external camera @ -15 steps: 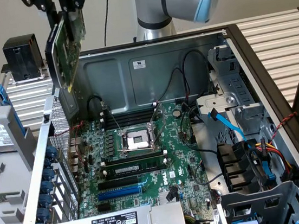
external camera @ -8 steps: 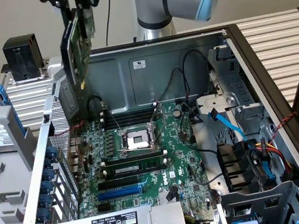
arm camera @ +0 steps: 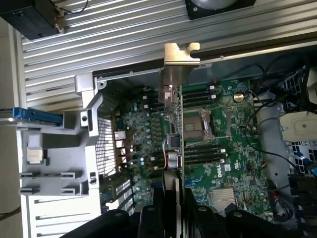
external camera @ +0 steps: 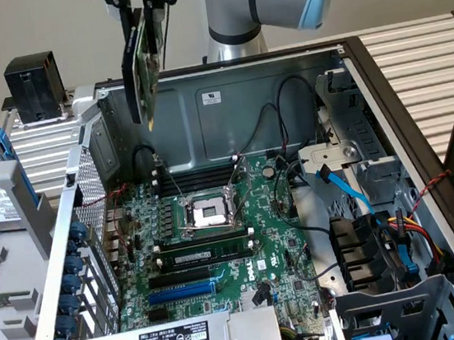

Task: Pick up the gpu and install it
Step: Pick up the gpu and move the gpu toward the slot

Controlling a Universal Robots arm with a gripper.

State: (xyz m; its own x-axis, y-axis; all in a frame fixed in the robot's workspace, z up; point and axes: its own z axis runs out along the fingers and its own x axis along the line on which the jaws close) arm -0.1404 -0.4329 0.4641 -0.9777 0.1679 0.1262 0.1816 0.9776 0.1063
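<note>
Exterior view: the gripper (external camera: 143, 4) is clamping the gpu (external camera: 141, 68), which is hanging upright above the open computer case (external camera: 228, 112), toward the exterior view's left.
Wrist view: black fingers (arm camera: 153, 218) are pinching the card edge-on, its silver bracket (arm camera: 179, 57) pointing away, the motherboard (arm camera: 228, 168) lying well below.

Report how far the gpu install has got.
Done: the gpu is picked up, clamped in the gripper. In hand: it hangs on edge above the open computer case, clear of the motherboard. Left: it is not yet seated; the blue slot is empty.
</note>
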